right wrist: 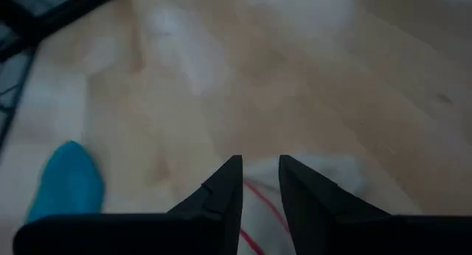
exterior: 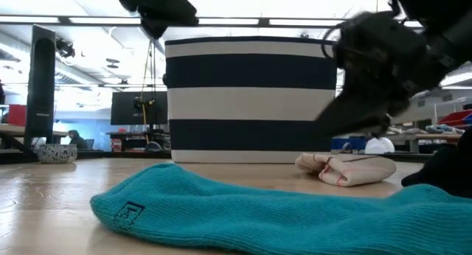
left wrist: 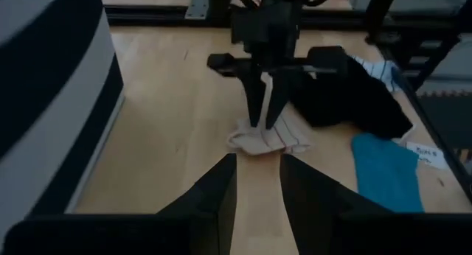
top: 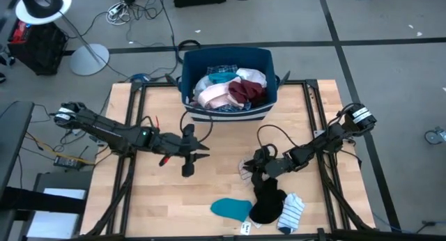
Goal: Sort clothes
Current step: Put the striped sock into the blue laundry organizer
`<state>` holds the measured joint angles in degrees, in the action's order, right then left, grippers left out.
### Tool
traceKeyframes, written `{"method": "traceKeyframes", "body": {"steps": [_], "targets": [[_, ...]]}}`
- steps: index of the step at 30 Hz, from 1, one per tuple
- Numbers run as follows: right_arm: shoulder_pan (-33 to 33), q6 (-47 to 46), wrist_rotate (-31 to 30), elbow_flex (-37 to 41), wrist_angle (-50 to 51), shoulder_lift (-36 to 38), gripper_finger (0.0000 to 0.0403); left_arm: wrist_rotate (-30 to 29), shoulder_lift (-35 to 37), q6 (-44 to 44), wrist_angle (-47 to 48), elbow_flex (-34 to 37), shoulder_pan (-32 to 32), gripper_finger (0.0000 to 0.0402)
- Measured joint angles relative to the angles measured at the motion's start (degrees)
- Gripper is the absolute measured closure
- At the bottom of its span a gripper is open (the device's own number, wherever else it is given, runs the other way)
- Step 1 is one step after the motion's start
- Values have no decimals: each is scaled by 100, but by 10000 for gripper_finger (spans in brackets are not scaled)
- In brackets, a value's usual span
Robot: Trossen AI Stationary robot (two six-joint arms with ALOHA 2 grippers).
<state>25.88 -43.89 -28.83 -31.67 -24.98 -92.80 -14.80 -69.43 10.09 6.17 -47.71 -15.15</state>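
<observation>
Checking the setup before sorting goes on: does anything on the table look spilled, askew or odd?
Nothing looks spilled or damaged. The bin stands upright, heaped with clothes. A teal sock, a black garment and a striped sock lie loose by the front edge, with a small white tag beside them. The right pincer sits over a cream sock.

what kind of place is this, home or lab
Most likely a robotics lab or open office, not a home: a wooden table with two robot arms, loose cables on a grey floor, and monitors on desks under ceiling strip lights.
</observation>
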Motion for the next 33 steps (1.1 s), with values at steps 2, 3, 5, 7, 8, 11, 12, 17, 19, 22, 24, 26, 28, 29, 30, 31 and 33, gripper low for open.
{"method": "traceKeyframes", "body": {"steps": [2, 3, 5, 7, 8, 11, 12, 17, 19, 22, 24, 26, 28, 29, 30, 31, 33], "targets": [[-74, 255, 222, -132, -2, 13, 308, -1, 28, 101, -421, 345, -1, 291], [-108, 376, 325, -197, 30, 14, 305, 4, 70, 172, -492, 528, 2, 291], [-167, 677, 618, -360, 97, 14, 299, 37, 83, 263, -910, 836, 3, 291], [-250, 899, 947, -607, 491, 23, 290, 54, 103, 409, -1280, 1182, 2, 291], [-285, 970, 1080, -754, 869, 23, 285, 68, 112, 488, -1438, 1350, -1, 291], [-386, 1129, 1300, -1364, 2654, 21, 270, 139, 123, 724, -2089, 1777, -1, 291], [-415, 1138, 1301, -1589, 3313, 21, 265, 139, 125, 820, -2310, 1932, -1, 291], [-512, 1191, 1310, -2229, 4835, 19, 243, 145, 116, 1011, -3345, 2513, 2, 291], [-536, 1296, 1398, -2279, 4725, 18, 237, 146, 116, 1011, -3642, 2676, 2, 291], [-597, 1155, 1611, -2278, 4693, -57, 233, 148, 116, 1009, -3838, 2790, 2, 291], [-636, 1010, 1621, -2274, 4709, -130, 234, 148, 116, 1008, -3782, 2824, 2, 291], [-668, 959, 1618, -2276, 4589, -282, 236, 157, 114, 971, -3770, 2825, 2, 291], [-694, 959, 1660, -2274, 4525, -489, 238, 157, 116, 938, -3772, 2825, 2, 291], [-706, 959, 1711, -2274, 4407, -606, 239, 157, 116, 906, -3770, 2825, 2, 291], [-719, 960, 1763, -2275, 4283, -743, 240, 157, 116, 849, -3768, 2825, 2, 291], [-730, 987, 1826, -2276, 4176, -882, 242, 170, 116, 826, -3777, 2824, 2, 291], [-748, 1087, 1797, -2305, 3925, -1052, 251, 229, 116, 808, -3777, 2825, 2, 291]]}}
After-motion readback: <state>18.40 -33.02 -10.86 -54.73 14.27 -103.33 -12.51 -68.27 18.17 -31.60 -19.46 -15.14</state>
